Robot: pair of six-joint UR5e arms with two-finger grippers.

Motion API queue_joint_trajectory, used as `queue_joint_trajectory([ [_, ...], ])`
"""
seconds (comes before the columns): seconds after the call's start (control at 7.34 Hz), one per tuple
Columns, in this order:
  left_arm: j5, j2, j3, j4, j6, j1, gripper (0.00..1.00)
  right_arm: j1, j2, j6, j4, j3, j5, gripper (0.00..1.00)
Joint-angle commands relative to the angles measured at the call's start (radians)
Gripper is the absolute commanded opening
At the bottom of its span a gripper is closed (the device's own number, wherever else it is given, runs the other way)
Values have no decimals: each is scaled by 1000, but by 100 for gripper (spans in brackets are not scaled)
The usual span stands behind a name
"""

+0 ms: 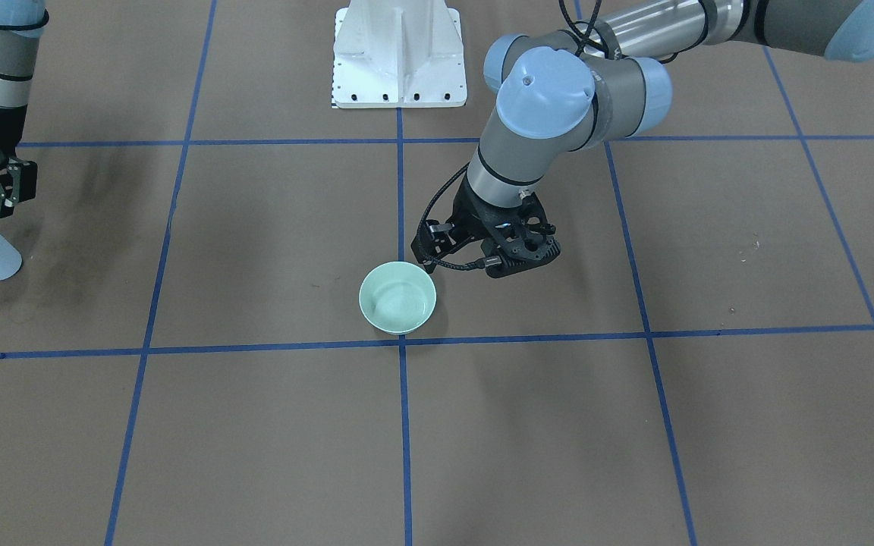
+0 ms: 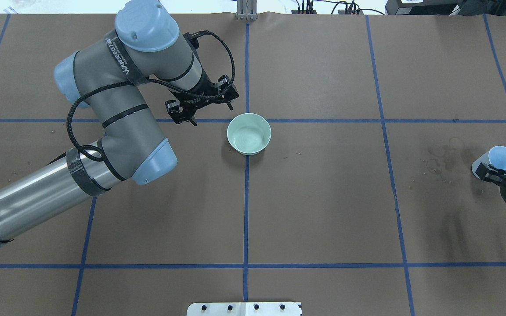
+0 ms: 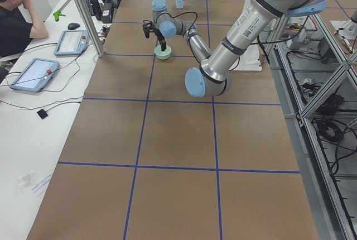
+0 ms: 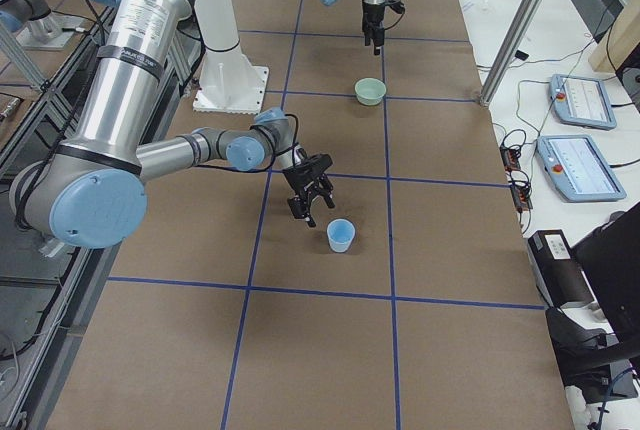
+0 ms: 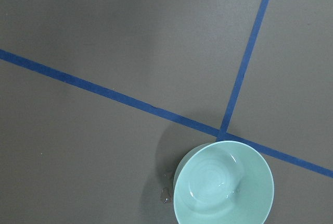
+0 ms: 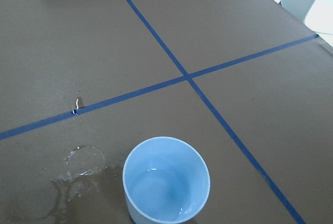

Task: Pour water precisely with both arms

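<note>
- Hovering just beside the mint-green round ceramic bowl (image 2: pixel 249 134), on the bowl's robot-left side, is the left gripper (image 2: pixel 209 113). Its black fingers are spread apart and hold nothing, and they do not touch the bowl.
- That bowl sits upright on the brown paper-covered table (image 2: pixel 323 197), right at a crossing of the blue tape grid lines (image 5: pixel 244 73).
- Inside the bowl, a shallow pool of the water (image 5: pixel 223 185) shows as faint white glints. One small droplet (image 5: pixel 165 197) lies on the paper against the bowl's foot.
- Well away from the bowl, out on its robot-right side, stands the light-blue plastic cup (image 4: pixel 341 235), upright, with a little water glinting at its bottom.
- Next to that cup hangs the right gripper (image 4: pixel 312 205), its fingers splayed wide and empty, near the cup but clear of it.
- Wet rings and a damp patch (image 6: pixel 78 172) mark the paper just beside the cup.
- As for writing, a black strap (image 2: pixel 123 61) on the left arm's wrist carries white capital letters, but they sit at an angle and I cannot read them with certainty.
</note>
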Motion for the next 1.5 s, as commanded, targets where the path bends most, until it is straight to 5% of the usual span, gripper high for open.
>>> queue_joint_trajectory([
  [0.0, 0, 20, 2, -4, 0, 5, 100, -47, 41, 65, -12, -65, -63, 100],
  [1.36, 15, 31, 7, -32, 0, 37, 100, -81, 111, 185, -35, -198, -215, 100],
])
